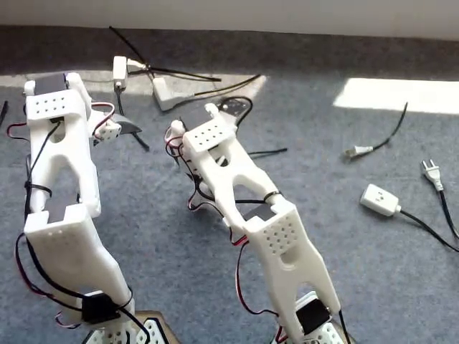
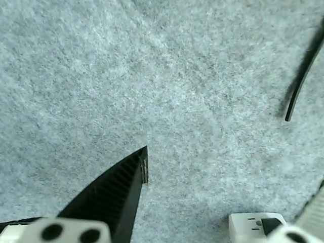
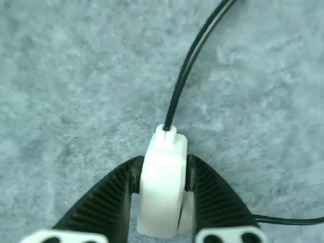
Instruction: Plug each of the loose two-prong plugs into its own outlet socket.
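My right gripper is shut on a white corded block, whose striped black cord runs away over the carpet. In the high view the right arm's wrist stands at the back middle, hiding that block. My left gripper is open just above the carpet, one black finger to one side and a white outlet socket near the other. Two white outlet blocks lie at the back left. A third outlet and two loose plugs lie on the right.
Grey carpet covers the whole work surface. Black cords cross at the back near the two outlets. Another cord trails off the right edge. A sunlit patch lies at the back right. A black cable end lies beyond my left gripper.
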Available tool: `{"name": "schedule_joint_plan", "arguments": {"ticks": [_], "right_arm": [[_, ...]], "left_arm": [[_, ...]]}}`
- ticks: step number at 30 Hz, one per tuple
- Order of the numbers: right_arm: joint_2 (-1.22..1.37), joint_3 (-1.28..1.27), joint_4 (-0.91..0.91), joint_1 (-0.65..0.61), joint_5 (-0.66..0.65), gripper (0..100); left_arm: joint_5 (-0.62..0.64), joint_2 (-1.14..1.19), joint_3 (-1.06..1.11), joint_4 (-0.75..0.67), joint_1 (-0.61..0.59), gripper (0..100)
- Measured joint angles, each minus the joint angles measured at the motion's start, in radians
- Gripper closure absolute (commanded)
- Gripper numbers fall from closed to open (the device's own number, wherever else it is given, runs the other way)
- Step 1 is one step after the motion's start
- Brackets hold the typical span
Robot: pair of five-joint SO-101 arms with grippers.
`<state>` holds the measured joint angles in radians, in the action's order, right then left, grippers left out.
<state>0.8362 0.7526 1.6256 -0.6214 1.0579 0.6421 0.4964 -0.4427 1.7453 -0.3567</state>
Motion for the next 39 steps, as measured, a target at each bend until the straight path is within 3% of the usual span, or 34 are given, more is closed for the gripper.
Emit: {"name": "schedule_joint_plan", "arguments": {"ticks": [9, 13, 16, 20, 27, 30, 36, 39], "right_arm": [[0.002, 0.215, -0.034, 0.061, -0.021, 96.9], [0.002, 0.287, -0.175, 0.097, -0.153, 96.8], [0.002, 0.293, -0.336, 0.095, -0.353, 96.7], [0.000, 0.245, -0.505, 0.087, -0.721, 96.7], [0.058, 0.068, -0.542, 0.026, -1.402, 96.1], [0.092, 0.064, -0.545, 0.025, -1.557, 87.2], [0.140, 0.092, -0.549, 0.037, -1.593, 59.6], [0.160, 0.149, -0.548, 0.040, -1.596, 51.2]], "left_arm": [[0.000, 0.000, 0.064, 0.000, 0.000, 52], [0.000, 0.000, 0.071, 0.000, 0.000, 52], [0.000, 0.000, 0.071, 0.000, 0.000, 52], [0.000, 0.000, 0.071, 0.000, 0.000, 52], [0.000, 0.000, 0.071, 0.000, 0.000, 52], [0.000, 0.000, 0.071, 0.000, -0.005, 52], [0.000, 0.000, 0.071, 0.000, -0.011, 52], [0.000, 0.000, 0.071, 0.000, -0.011, 52]]}}
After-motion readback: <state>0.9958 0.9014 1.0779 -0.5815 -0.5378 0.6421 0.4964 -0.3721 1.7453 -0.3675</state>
